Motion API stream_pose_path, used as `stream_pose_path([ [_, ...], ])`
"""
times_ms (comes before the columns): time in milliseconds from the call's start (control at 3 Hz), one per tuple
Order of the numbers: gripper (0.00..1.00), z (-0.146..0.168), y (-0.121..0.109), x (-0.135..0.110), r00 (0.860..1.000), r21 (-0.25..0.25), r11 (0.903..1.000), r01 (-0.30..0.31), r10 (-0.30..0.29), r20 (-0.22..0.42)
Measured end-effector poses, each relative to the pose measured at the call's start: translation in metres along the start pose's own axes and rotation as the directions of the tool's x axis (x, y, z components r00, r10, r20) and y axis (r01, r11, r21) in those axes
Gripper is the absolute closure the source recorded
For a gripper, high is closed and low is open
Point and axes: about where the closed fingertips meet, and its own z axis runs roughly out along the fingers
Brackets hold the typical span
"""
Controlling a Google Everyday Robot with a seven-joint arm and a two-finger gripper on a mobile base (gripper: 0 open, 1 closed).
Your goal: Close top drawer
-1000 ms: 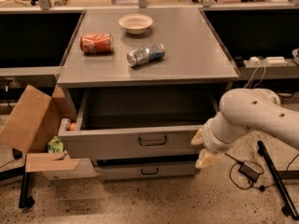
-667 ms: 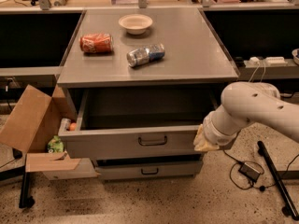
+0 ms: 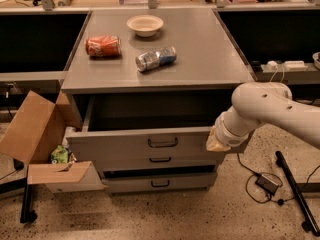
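The top drawer (image 3: 125,144) of the grey cabinet stands pulled out, its deep dark inside showing and a small dark wire pull (image 3: 162,143) at the centre of its flat front. My white arm comes in from the right. My gripper (image 3: 218,141) sits against the right end of the drawer front, at its top edge.
On the cabinet top (image 3: 210,59) lie a red can (image 3: 102,46), a silver and blue can (image 3: 155,58) and a white bowl (image 3: 145,25). Two shallower drawers (image 3: 160,183) sit below. An open cardboard box (image 3: 37,134) stands at the left. Cables and a black stand lie on the floor at right.
My gripper has moved in against the right end of the top drawer's front. The drawer looks slightly less far out than before.
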Motion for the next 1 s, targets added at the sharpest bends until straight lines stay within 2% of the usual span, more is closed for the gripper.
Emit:
stream_pose_path([
  [333,0.97,0.007,-0.017,0.003,1.0,0.015,0.9996,-0.022,0.022,0.017],
  [1000,0.51,0.013,-0.033,0.004,0.998,0.014,0.999,-0.041,0.041,0.046],
])
